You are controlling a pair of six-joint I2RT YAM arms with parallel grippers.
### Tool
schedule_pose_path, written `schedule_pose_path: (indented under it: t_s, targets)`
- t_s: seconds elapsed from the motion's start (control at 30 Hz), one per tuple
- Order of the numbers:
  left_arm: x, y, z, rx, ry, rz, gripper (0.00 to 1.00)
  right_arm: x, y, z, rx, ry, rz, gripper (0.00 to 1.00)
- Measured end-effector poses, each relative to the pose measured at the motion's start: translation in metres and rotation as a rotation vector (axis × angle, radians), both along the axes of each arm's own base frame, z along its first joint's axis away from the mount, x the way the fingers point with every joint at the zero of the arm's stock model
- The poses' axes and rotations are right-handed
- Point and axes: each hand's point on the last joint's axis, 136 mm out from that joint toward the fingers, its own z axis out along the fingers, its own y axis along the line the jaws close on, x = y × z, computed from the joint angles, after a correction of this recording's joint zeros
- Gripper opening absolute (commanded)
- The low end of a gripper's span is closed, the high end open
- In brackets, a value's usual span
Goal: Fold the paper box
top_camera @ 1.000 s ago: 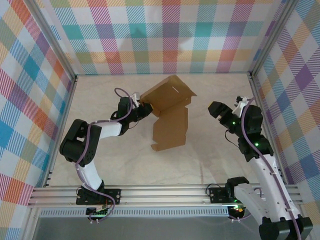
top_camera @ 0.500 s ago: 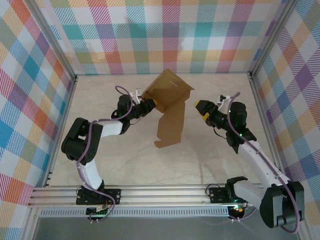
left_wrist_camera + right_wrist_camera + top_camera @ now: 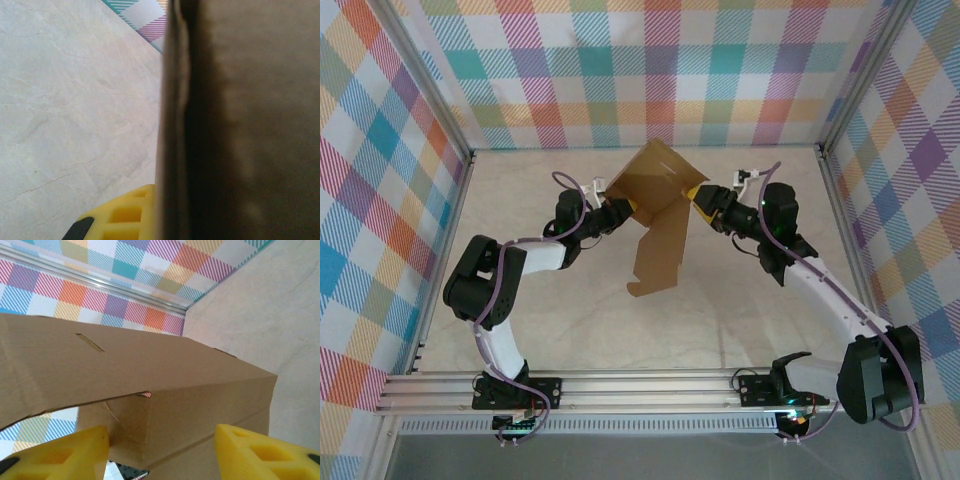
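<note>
left gripper at nine o'clock, pinched tight on the edge of the plain brown cardboard paper box, propping it up over the pale marbled table. body half-formed, long flap hanging loose toward six o'clock, slot empty. right gripper at three o'clock, yellow fingers spread wide around the corner. plenty of folding left, i'd say.

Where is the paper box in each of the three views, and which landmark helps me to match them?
Top external: paper box at the centre, between the left tool and the right tool.
Left wrist: box covers the right half, edge-on.
Right wrist: box across the middle, its corner between the open yellow fingers.
Shared landmark: the plaid wall behind the box.
</note>
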Motion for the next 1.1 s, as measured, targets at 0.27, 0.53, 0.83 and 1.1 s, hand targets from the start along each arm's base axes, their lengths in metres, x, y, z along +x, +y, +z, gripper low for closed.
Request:
schedule_pose_path:
  t_s: [0.27,0.53,0.83,1.1]
  targets:
    - [-0.001,0.0,0.0,0.007,-0.008,-0.006,0.0,0.004,0.008,0.001,-0.003,0.017,0.016,0.33]
    - [0.001,0.004,-0.011,0.109,-0.059,0.009,0.0,0.002,-0.001,-0.026,-0.083,0.132,-0.032,0.14]
    - [-0.003,0.006,-0.017,0.23,-0.108,0.017,0.0,-0.003,-0.007,-0.047,-0.129,0.226,-0.064,0.22]
    - [-0.004,0.006,-0.021,0.273,-0.118,0.024,0.0,-0.005,-0.01,-0.058,-0.152,0.27,-0.079,0.11]
